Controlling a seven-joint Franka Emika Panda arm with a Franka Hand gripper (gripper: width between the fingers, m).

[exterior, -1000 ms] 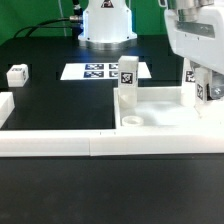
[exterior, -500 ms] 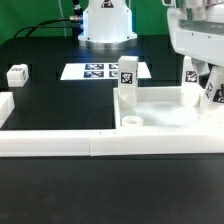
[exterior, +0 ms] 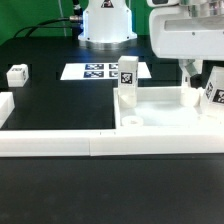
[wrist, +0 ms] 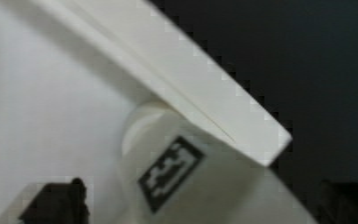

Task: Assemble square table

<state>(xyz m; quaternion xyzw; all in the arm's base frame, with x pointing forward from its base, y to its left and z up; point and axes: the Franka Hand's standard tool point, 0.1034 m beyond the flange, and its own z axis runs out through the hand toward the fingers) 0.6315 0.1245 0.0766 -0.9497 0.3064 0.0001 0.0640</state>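
Black matte bench (exterior: 50,100) fills most of the exterior view. The background behind it is green, and the white robot base (exterior: 108,22) stands at the far edge, centre. Marker board (exterior: 88,72) lies flat just in front of the base. A long white border bar (exterior: 60,143) runs along the near side across the whole width. A short bar (exterior: 5,108) sits at the exterior view's left edge, just behind the long one.

The slab (exterior: 165,112) of the square table lies flat on the bench at the exterior view's right, its near rim against the border bar. The corner hole (exterior: 131,120) at its near left corner is unfilled. The upright leg (exterior: 127,84) stands at the slab's far left corner, tag toward the camera. The tilted leg (exterior: 213,93) is at the slab's near right corner, leaning and partly cut by the frame edge; cannot tell whether its foot sits in a hole. The loose leg (exterior: 17,74) lies on bare bench at the exterior view's left, well apart from the slab.

The pincer (exterior: 203,76) hangs over the tilted leg with its jaws spread wide. In the wrist view, which is blurred, the dark fingertips (wrist: 55,200) stand on either side of that leg with a gap on each side, gripping nothing. The slab's raised rim crosses the same view diagonally, partly behind the leg, with black bench beyond it.
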